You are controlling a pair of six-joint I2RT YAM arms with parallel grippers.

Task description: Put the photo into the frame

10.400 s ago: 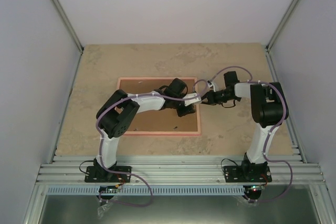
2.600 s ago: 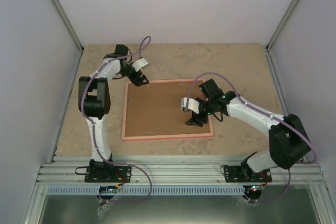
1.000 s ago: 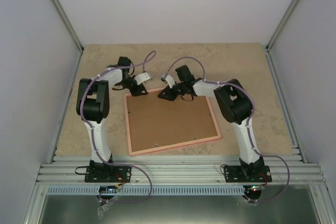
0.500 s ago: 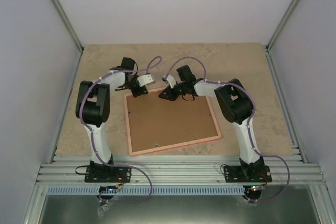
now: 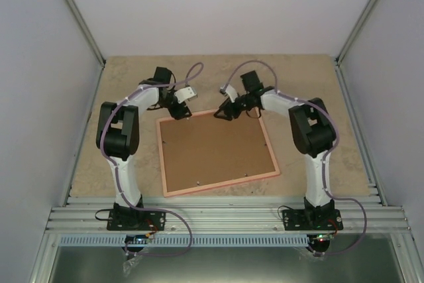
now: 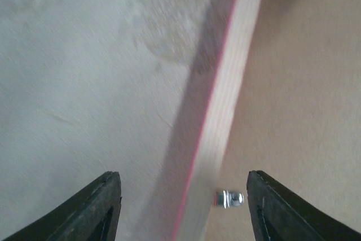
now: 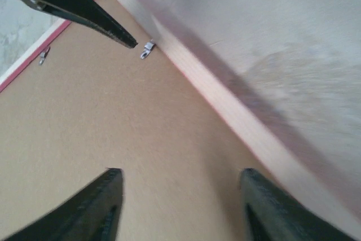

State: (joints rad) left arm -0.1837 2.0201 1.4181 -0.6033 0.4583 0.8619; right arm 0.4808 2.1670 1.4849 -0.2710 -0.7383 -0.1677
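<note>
On beige table (image 5: 311, 77), frame (image 5: 161, 158) face-down, photo hidden; left claw (image 6: 183, 207), right claw (image 7: 181, 198) parted, empty.

table (image 5: 298, 77): beige, marbled | backing board (image 5: 215, 154): plain brown | clip (image 7: 147, 50): small, metal

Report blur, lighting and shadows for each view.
Top external: sharp, evenly lit, no glare. Left wrist: motion-smeared; the frame rail streaks, with a dark shadow band on the table beside it. Right wrist: metal clip fairly crisp, right side smeared.
</note>
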